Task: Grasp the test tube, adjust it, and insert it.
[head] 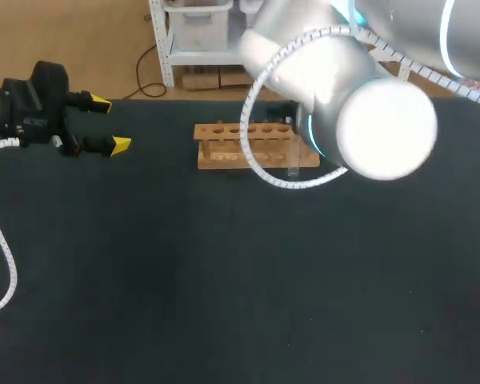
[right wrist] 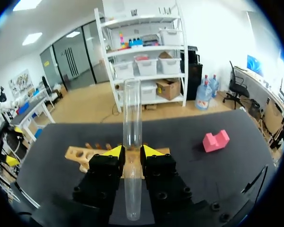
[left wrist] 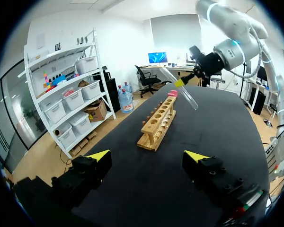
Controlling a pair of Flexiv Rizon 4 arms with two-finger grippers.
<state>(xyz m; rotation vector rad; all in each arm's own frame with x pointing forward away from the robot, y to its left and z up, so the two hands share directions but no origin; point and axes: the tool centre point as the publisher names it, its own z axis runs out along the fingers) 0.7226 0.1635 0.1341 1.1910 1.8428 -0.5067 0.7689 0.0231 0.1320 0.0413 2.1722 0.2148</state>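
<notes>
The dark surface [head: 224, 280] carries 1 wooden rack [head: 240, 146]. The right fingers [right wrist: 114, 152] grip the clear test tube [right wrist: 132, 113], tilted, above the rack's end near a pink block [right wrist: 215, 140]. The left fingers [head: 120, 145] stand wide open, holding nothing, well apart from the rack.

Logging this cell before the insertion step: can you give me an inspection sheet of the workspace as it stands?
surface: black table.
job's things: test tube held tilted, off the wooden rack, not inserted; visible rack holes empty.
clutter: pink block on the table near the rack.
grippers: right pincer shut on the test tube; left pincer open, away from the rack.
cables: white spiral cable on the right arm, another on the left.
surroundings: white shelves with bins, water jugs, office chair, desk with a monitor.
</notes>
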